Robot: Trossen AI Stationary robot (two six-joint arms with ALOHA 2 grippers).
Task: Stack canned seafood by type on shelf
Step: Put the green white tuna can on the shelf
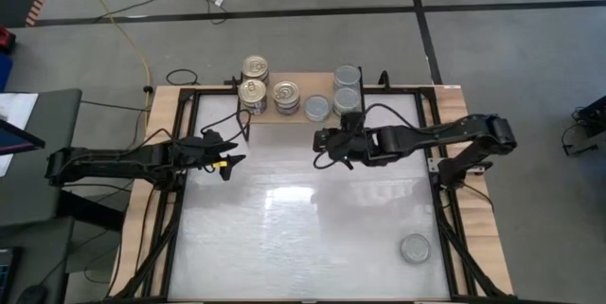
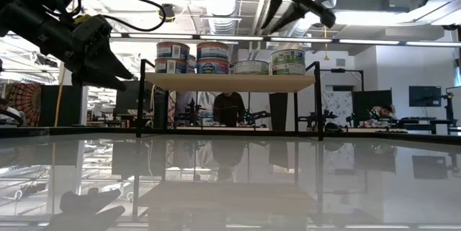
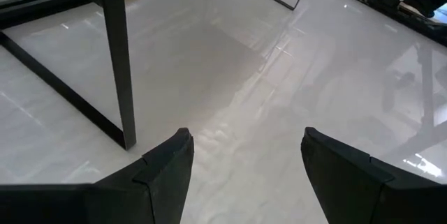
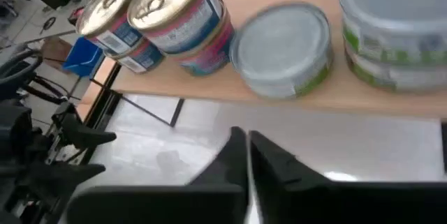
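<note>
- Low light-wood shelf on black legs (image 1: 294,113): gold-lid tins (image 4: 178,15) stacked at one end, silver-lid tins (image 4: 283,49) at the other.
- Right gripper (image 4: 246,155) just in front of shelf, fingers pinched together, holding nothing.
- Left gripper (image 3: 244,165) beside shelf, spread, empty.
- One silver-grey tin (image 1: 414,248) on table, well away from shelf.
- Risk: right arm swinging near shelf edge could knock the stacks.

The shelf (image 1: 322,84) stands at the far edge of the white tabletop (image 1: 303,219). Cans (image 1: 254,79) sit on the shelf, some stacked. One silver can (image 1: 414,248) lies alone on the tabletop.
</note>
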